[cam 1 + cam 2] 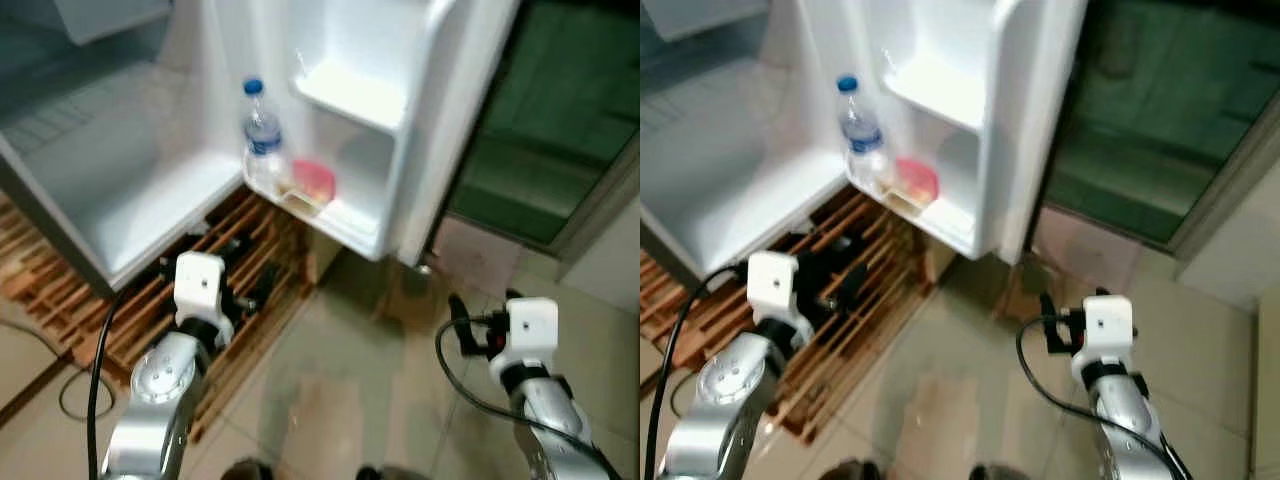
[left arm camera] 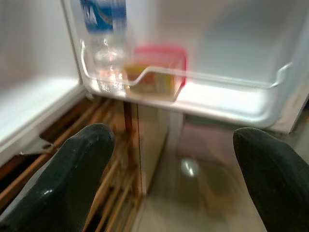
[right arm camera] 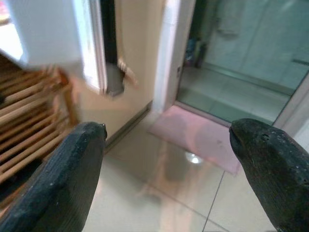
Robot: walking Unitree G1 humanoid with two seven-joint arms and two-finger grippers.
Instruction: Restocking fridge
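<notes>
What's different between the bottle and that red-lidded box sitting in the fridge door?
The water bottle is tall and clear with a blue cap; the red-lidded box is short and squat. The bottle rises well above the door shelf's rail; the box barely clears it. The bottle stands nearer the fridge's inside, the box further out along the shelf. Both stand upright, side by side in the lowest door shelf.

Both hands (image 2: pixel 169 179) (image 3: pixel 169 174) spread, empty.

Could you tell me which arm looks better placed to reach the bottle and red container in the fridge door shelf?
Probably the left. The left gripper is open, just below the clear water bottle with blue cap and red-lidded container in the white door shelf. The right gripper hangs open over floor tiles, farther away.
</notes>
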